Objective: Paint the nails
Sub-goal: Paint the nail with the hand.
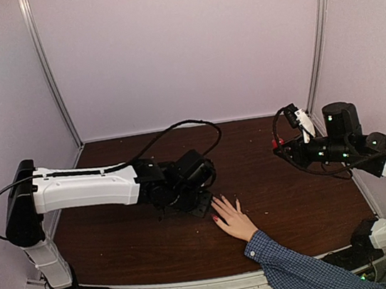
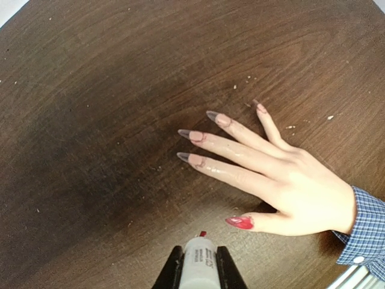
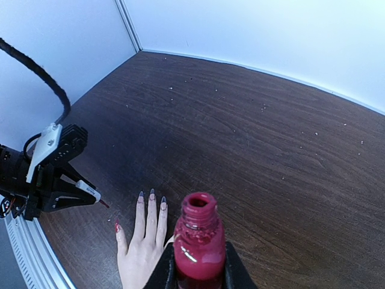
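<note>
Left wrist: pinches the brush (image 2: 198, 272) in the left hand (image 2: 198, 253), red thumbnail (image 2: 239, 222) just ahead, grips the open bottle (image 3: 198, 244) in the right hand (image 3: 199, 259), risks smearing past it if misaimed.

Soft, bright light all over. A dark shadow lies on the table (image 2: 78, 180); the red nail (image 2: 239, 222) shines

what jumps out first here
A human hand lies flat on the dark wooden table, its thumbnail glossy red while the other four nails look unpainted. Just short of the thumb, the left gripper holds a white brush cap with a red tip. The right gripper holds an open red polish bottle off to the right.
</note>
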`<state>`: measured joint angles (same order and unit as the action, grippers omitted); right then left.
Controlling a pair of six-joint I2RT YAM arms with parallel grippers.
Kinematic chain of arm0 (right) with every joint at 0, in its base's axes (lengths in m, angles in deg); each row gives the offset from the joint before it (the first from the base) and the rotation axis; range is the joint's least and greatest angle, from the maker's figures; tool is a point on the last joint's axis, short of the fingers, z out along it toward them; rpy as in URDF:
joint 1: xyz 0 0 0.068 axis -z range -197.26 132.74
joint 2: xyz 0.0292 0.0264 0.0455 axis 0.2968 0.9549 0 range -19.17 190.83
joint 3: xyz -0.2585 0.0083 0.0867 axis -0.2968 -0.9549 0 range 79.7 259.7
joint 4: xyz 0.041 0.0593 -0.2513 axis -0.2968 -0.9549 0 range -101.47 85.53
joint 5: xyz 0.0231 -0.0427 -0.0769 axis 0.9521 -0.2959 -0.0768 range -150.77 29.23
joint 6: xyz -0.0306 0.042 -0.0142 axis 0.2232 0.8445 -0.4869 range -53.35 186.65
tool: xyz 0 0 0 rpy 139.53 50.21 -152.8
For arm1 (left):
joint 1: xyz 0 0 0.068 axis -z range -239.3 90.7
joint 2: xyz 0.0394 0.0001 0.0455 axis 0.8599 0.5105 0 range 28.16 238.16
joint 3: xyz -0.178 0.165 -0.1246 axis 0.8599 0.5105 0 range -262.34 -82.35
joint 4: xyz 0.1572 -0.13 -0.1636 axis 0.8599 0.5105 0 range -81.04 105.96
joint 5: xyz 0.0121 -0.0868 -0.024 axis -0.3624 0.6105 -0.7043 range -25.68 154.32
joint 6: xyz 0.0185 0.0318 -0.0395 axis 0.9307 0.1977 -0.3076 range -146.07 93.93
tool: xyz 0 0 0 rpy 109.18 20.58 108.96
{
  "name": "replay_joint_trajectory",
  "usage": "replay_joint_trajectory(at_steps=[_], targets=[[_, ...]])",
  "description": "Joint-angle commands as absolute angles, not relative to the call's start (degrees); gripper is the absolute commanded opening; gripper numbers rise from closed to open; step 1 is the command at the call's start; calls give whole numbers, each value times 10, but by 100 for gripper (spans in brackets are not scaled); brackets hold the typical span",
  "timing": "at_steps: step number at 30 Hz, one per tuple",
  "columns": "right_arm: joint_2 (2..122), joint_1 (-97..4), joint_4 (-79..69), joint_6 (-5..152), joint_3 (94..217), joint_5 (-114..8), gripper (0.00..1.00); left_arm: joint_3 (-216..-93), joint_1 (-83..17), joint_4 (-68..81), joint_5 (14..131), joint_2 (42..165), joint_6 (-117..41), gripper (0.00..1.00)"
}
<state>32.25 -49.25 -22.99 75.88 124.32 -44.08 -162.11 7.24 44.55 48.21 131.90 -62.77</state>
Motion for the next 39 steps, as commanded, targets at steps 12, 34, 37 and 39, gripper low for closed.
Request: replay_joint_trajectory(at_steps=[12,34,37,39], targets=[[317,-487,-210,762,1245,-435,0,-1643,108,395,484,1333,-594,0],[318,-485,-210,762,1246,-432,0,-1670,108,418,460,1365,-596,0],[318,-485,-210,762,1246,-431,0,-1672,108,420,461,1367,-596,0],[317,-485,-210,762,1246,-432,0,-1672,108,422,461,1369,-598,0]])
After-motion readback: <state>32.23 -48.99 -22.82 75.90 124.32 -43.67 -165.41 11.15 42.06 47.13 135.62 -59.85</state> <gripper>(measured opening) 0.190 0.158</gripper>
